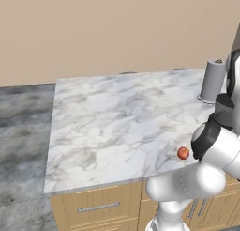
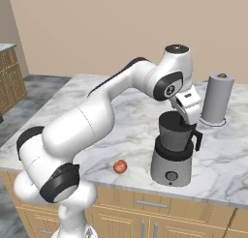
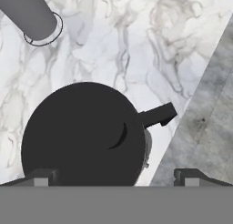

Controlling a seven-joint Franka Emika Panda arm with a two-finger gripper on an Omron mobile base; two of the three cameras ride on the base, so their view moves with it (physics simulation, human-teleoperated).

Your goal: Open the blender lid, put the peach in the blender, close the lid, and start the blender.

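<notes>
Tool [image 3: 113,176] spread wide, empty, hanging directly above the blender lid [image 3: 84,134], which sits closed on the blender [image 2: 174,152]. On the marble desk [image 2: 121,135], the peach [image 2: 120,167] lies near the front edge at 9 o'clock of the blender base, apart from it. Grey cylinder [image 2: 216,99] stands at 1 o'clock.

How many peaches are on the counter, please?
1. The peach lies near the front edge of the counter, left of the blender and apart from it. More could be hidden behind the arm.
</notes>
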